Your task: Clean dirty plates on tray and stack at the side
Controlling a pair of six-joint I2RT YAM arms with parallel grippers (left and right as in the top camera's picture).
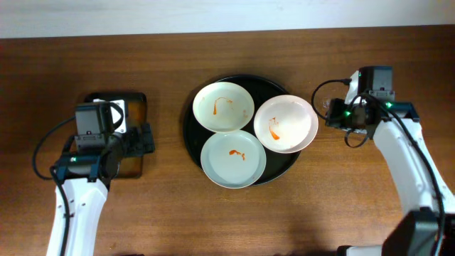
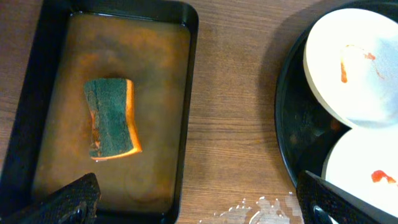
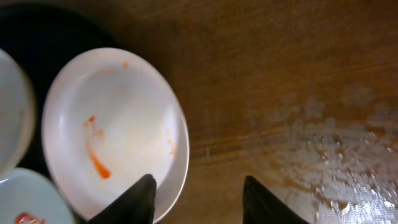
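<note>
Fingertips of the right tool (image 3: 199,202) stand moderately apart, one over the rim of the red-smeared plate (image 3: 106,130) at 3 o'clock on the tray (image 1: 190,135); whether they touch cannot be told. The left tool (image 2: 199,205) gapes wide above the wooden surface (image 2: 242,124), between a basin (image 2: 194,74) holding a sponge (image 2: 112,118) and the tray. Also on the tray are the 11 o'clock plate (image 1: 223,107) and the 6 o'clock plate (image 1: 233,158), both smeared.

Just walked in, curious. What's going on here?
A two-armed robot is set to clean dishes; nothing is held yet. Three red-smeared plates sit on the round black tray. The left arm's fingers hang open over a small tray holding a sponge; the right arm's fingers are open by the rightmost plate. No plate is stacked aside.
</note>
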